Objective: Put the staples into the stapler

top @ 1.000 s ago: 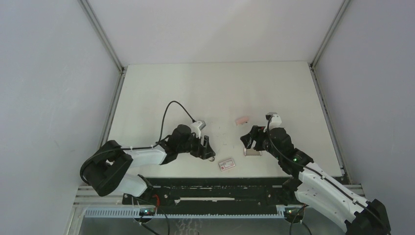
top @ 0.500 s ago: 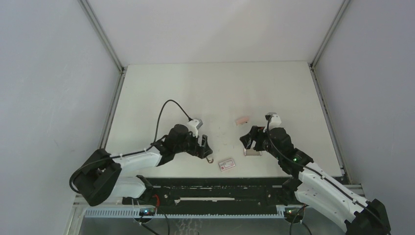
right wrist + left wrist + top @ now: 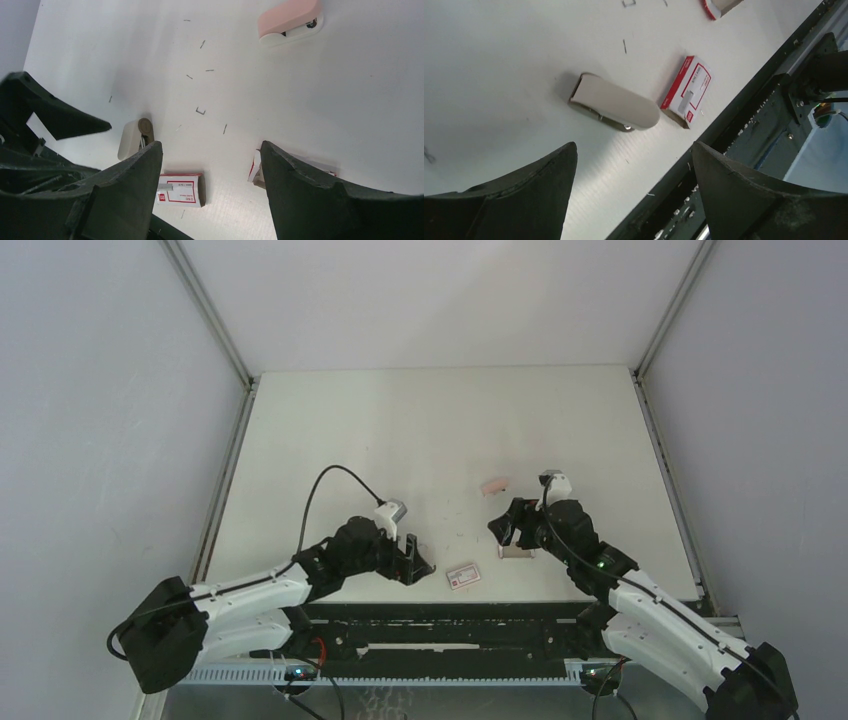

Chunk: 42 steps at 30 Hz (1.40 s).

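The pink stapler lies on the white table, beyond my right gripper. In the right wrist view the stapler is at the top, pink above a white base with a dark metal end. My right gripper is open and empty above the table. My left gripper is open and empty near the table's front edge; in its wrist view it is low over the table. A silvery-grey staple block lies on the white-and-red labelled box. Loose single staples lie scattered.
A white-and-red labelled box lies near the front edge. A second box sits under my right fingers. A cream rounded piece with metal underneath lies beside my left gripper. A black rail runs along the front.
My left arm has stretched lower and its gripper has shifted toward the near edge. My right arm has hardly moved.
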Available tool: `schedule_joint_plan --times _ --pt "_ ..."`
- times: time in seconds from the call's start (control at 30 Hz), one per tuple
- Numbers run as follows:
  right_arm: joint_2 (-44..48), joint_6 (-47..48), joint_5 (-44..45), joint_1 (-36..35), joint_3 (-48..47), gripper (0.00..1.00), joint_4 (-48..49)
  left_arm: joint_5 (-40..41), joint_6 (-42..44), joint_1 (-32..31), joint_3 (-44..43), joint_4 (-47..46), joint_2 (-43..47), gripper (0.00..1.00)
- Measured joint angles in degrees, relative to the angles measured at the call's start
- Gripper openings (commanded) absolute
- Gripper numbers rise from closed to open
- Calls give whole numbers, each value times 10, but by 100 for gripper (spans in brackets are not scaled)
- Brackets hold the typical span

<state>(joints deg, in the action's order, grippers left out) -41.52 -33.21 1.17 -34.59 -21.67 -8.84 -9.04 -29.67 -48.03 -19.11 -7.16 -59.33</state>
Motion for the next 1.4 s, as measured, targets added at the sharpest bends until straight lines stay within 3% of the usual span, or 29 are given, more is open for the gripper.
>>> schedule_joint_plan --times 0.3,0.83,1.13,1.4 --pt "-4 0 -2 0 0 71 1 0 -84 -24 28 -25 -12 86" --pt "13 0 3 0 0 70 0 -38 -123 -64 -19 -192 -205 85" --pt "24 0 9 0 0 70 -11 -20 -116 -67 -59 -277 -288 84" --pt "25 1 10 2 0 70 -13 -86 -31 -67 -64 -244 -229 84"
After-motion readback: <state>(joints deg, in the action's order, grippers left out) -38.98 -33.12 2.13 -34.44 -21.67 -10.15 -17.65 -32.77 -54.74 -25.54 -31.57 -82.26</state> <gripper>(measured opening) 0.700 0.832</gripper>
